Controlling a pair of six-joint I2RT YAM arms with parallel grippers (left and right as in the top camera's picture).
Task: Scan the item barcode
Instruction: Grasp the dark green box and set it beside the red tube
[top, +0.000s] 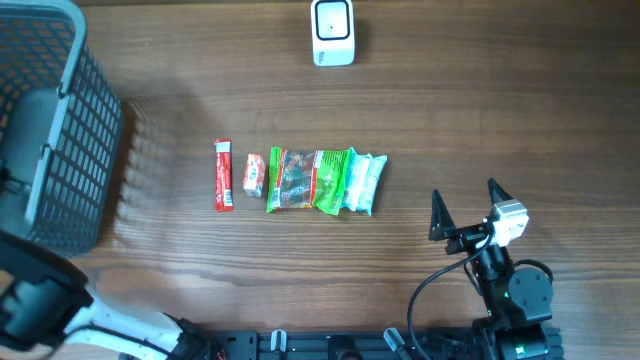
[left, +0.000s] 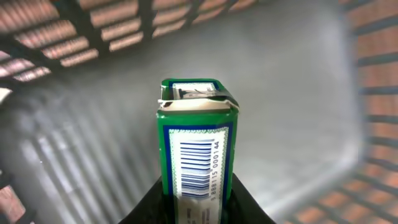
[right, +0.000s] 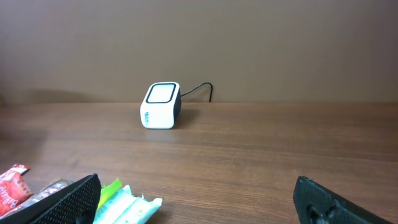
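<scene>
Left wrist: the left gripper (left: 198, 194) clamps a green box (left: 198, 143) inside the basket (left: 74, 37); the right gripper (top: 465, 190) stands open at three o'clock overhead.

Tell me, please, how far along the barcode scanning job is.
Done: the left gripper is shut on a green box inside the basket, barcode facing its camera. In hand: that box, not yet lifted out. Left: carrying it to the scanner and presenting the barcode. The right gripper is open and empty.
</scene>
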